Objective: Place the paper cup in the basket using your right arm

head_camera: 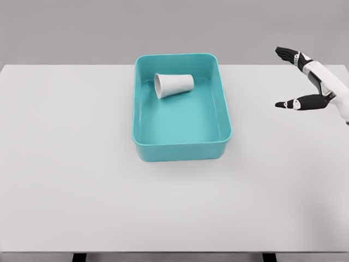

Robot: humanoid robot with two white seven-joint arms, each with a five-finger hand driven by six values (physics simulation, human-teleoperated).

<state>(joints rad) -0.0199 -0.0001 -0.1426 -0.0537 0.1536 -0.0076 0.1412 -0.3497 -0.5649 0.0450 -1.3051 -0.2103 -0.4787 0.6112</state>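
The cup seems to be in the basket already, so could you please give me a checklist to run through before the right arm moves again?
1. Cup inside basket: ok.
2. Cup upright: not ok, it lies on its side at the far end.
3. Right hand empty, fingers spread: ok.
4. Hand clear of basket: ok, off to its right.
5. Basket flat on table: ok.
6. Left arm position: cannot tell, out of view.

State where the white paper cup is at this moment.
In the head view, the white paper cup lies on its side inside the teal rectangular plastic basket, near its far wall, left of the open right hand.
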